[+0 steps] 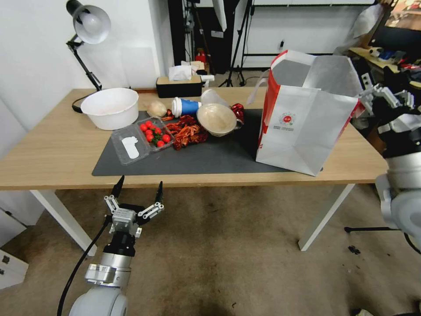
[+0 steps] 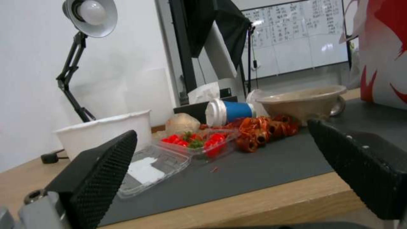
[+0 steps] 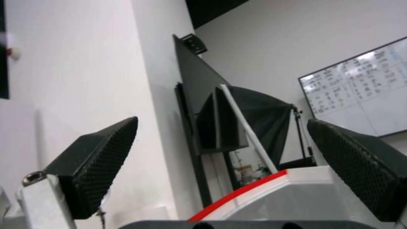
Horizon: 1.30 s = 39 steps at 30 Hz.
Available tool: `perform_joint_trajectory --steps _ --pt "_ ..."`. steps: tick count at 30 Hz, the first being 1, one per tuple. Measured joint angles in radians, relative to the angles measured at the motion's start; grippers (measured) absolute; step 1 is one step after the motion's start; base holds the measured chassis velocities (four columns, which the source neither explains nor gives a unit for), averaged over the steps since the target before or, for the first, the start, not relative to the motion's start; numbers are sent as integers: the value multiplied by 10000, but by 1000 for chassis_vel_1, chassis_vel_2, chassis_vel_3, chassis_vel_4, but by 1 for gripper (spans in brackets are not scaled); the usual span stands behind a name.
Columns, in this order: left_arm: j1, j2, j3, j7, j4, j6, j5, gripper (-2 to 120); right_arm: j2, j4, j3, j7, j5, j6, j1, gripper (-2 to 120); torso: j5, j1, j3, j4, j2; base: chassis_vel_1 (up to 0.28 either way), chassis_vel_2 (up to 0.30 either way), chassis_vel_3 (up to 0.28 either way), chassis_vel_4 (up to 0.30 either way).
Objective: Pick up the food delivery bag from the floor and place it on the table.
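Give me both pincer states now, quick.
Left pincer: open, empty, below the light-wood table edge.
Right pincer: open, empty, beside the boxy white-and-red delivery bag.

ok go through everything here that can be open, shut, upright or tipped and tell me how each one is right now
food delivery bag: upright on the table, top open.
left gripper: open, empty, below the table's front edge.
right gripper: open, empty, by the bag's rim.
clear clamshell box: lid open, tomatoes inside.
blue cup: lying on its side, lid on.
white bowl: upright.
beige bowl: tipped.
desk lamp: cannot tell if lit.
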Motion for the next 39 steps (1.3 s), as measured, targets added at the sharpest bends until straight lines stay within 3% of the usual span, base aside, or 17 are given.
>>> perform_joint_trajectory --steps 12,19,28,39 --pt "31 45 -36 -4 101 -282 -206 100 1489 734 -384 -985 -1590 -4 -1379 100 1 0 0 1 0 0 0 0 0" --pt "26 86 -128 -6 256 -382 -296 100 2474 511 -860 -1138 -3433 256 -2325 100 1 0 1 0 0 0 0 0 0" --pt "-68 73 -118 -20 513 -414 -295 100 3978 -484 -1059 -1417 -5788 1167 -3682 100 1 0 1 -2 0 0 0 0 0" --pt "-46 89 -222 -198 773 -187 -106 100 4585 -1974 -1001 -1503 -7354 2415 -3985 100 2 0 1 0 -1 0 0 0 0"
